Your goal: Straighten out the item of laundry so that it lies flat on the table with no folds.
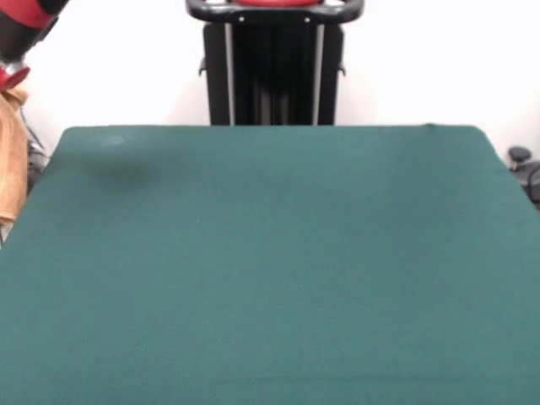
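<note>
The end effector (10,78) hangs off the green counter's (270,270) side, gripping the top of the orange-tan towel (12,160), which dangles straight below it. Held high like this, gravity likely pulls out folds before the towel is laid on the counter beside it.

Behind the green surface, we see a plain white wall (422,59).
At the right edge we make out dark, blurred objects (525,173) we cannot identify.

lab | robot pedestal (274,63) behind green-clothed table (270,278) | plain white wall (422,59)
</note>
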Available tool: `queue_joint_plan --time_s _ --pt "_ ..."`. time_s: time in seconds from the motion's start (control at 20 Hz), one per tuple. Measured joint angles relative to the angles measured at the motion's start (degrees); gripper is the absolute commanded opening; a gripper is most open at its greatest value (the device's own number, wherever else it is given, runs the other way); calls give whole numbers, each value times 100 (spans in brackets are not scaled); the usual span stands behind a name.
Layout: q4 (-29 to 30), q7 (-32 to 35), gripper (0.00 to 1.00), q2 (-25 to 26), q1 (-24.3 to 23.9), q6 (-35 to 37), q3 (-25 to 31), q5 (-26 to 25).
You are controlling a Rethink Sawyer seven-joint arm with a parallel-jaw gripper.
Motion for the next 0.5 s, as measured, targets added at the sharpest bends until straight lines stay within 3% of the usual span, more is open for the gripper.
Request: queue_joint_plan --time_s 0.5 --pt "-96 0 0 623 51 -328 -101 511"
